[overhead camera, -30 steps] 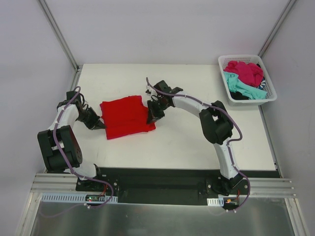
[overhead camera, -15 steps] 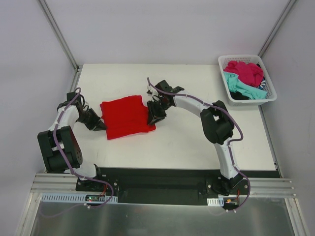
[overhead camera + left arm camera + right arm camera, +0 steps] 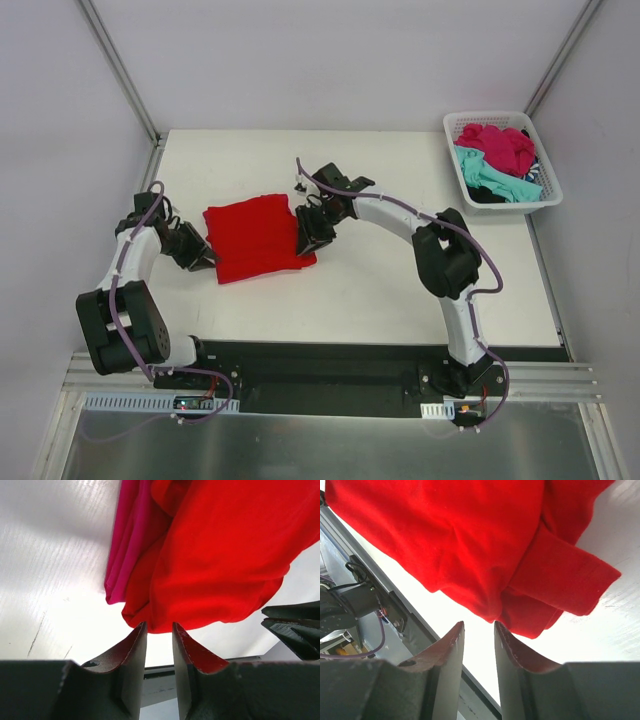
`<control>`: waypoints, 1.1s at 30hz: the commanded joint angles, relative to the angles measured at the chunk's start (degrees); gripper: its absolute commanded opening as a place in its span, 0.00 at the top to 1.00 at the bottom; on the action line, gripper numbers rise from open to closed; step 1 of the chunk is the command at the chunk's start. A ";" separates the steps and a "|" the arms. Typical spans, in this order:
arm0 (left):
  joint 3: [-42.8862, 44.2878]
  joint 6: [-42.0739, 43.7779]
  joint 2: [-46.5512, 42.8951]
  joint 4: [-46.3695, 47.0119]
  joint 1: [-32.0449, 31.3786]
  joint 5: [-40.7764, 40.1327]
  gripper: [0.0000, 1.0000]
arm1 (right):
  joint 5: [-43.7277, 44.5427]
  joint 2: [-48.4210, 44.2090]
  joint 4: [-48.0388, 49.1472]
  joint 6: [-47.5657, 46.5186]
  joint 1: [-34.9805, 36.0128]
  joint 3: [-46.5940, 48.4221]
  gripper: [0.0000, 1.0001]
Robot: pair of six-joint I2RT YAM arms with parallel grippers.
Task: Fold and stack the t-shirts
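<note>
You have the bright red t-shirt (image 3: 258, 240) lying folded into a rough rectangle on the white table (image 3: 400, 290), left of centre and between the two arms. Its cloth is plain, with soft creases across the top. In the left wrist view a magenta-pink t-shirt (image 3: 132, 535) shows under it, sticking out along one side of the red cloth (image 3: 220, 555), so the red one lies on top of it. In the right wrist view the near corner of the red shirt (image 3: 470, 540) is a bit loose: a folded sleeve (image 3: 560, 580) with a stitched hem pokes out from under the top layer and lies flat on the table.

Your left gripper (image 3: 207, 260) sits low at the shirt's left edge. Seen from its own camera, the left gripper (image 3: 159, 627) has its fingers a narrow gap apart, with only table between them and the red hem just beyond the tips. Your right gripper (image 3: 308, 240) is at the shirt's right edge, over the near right corner. In its own view the right gripper (image 3: 479, 625) also has its fingers slightly apart, and the cloth lies just past the tips rather than between them.

The white lattice basket (image 3: 487, 115) stands at the far right corner of the table, well apart from the fold. It holds a crumpled magenta t-shirt (image 3: 497, 145), a teal t-shirt (image 3: 485, 175) and a dark garment (image 3: 490, 195) at the near end.
</note>
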 commanded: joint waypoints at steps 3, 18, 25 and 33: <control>-2.56 -1.73 -4.62 1.45 -1.22 -0.59 0.74 | 0.34 -4.66 1.59 1.07 1.15 -1.47 0.67; -5.48 -5.42 -3.92 6.29 -2.72 -2.18 0.75 | -0.27 -6.68 3.88 1.86 1.76 -4.46 0.71; -1.34 -3.49 -2.69 2.52 -2.63 -5.16 0.76 | -0.71 -7.38 3.44 1.16 1.76 -4.46 0.72; -1.43 -4.89 -0.06 3.04 -2.80 -5.26 0.82 | -1.24 -9.31 4.14 1.51 1.76 -6.48 0.72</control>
